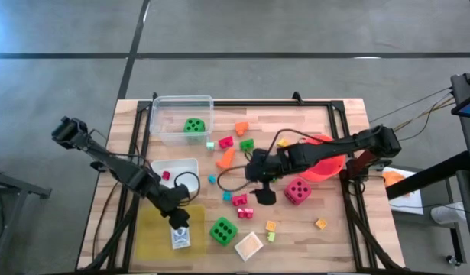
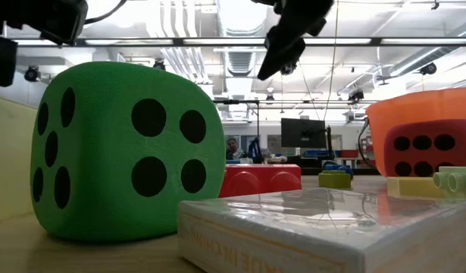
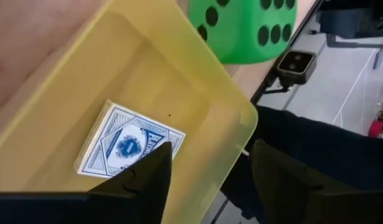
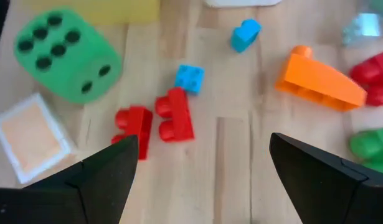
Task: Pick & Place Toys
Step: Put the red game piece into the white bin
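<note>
A blue-backed pack of cards (image 3: 129, 144) lies flat on the floor of the yellow tub (image 3: 197, 74) at the table's near left. My left gripper (image 3: 210, 149) hangs open well above the tub with nothing between its fingers; the high view shows my left gripper (image 1: 179, 221) over the pack. A green die (image 1: 223, 231) sits right of the tub. My right gripper (image 4: 203, 155) stands open above two red blocks (image 4: 157, 118) and a blue block (image 4: 190, 78) mid-table. A pink die (image 1: 297, 191) rests on the table right of it.
A clear tub (image 1: 181, 103) at the far left holds another green die (image 1: 193, 125). A white tub (image 1: 177, 166) lies beside my left arm. The red-orange bucket (image 1: 326, 166) lies under my right arm. Loose blocks dot the middle, and an orange-faced card (image 1: 248, 246) lies near the front edge.
</note>
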Robot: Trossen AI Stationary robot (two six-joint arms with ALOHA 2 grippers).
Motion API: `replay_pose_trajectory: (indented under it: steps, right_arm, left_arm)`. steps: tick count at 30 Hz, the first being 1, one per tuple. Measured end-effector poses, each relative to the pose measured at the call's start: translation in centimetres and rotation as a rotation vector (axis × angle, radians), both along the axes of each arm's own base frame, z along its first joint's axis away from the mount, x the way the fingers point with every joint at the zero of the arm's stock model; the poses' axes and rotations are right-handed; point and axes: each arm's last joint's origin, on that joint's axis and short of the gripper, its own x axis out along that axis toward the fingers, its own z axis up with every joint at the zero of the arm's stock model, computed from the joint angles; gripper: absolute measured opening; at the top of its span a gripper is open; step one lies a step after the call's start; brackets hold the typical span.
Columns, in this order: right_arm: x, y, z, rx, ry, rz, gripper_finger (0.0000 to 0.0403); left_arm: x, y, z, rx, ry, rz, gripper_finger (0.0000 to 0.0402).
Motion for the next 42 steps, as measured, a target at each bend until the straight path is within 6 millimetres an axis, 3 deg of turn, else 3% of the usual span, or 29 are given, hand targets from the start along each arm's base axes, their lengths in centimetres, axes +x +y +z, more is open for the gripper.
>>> replay_pose_trajectory:
  steps: [13,22,32,42]
  right_arm:
    - [-0.6,3.4,-2.4,0.049,0.007,-0.016,0.0357]
    - [0.8,6.1,-5.7,0.041,0.081,0.020,0.0357]
    - [1.6,6.9,-8.4,0.024,0.129,-0.030,0.0356]
    - [2.7,9.2,-10.7,-0.028,0.168,-0.033,0.0356]
  left_arm:
    - [-0.4,2.9,1.5,0.101,-0.094,0.146,0.0181]
    - [-0.3,4.8,3.3,0.145,-0.211,0.171,0.0181]
    - [-0.1,5.1,4.1,0.169,-0.252,0.154,0.0181]
    - [-0.1,5.1,4.1,0.177,-0.254,0.149,0.0181]
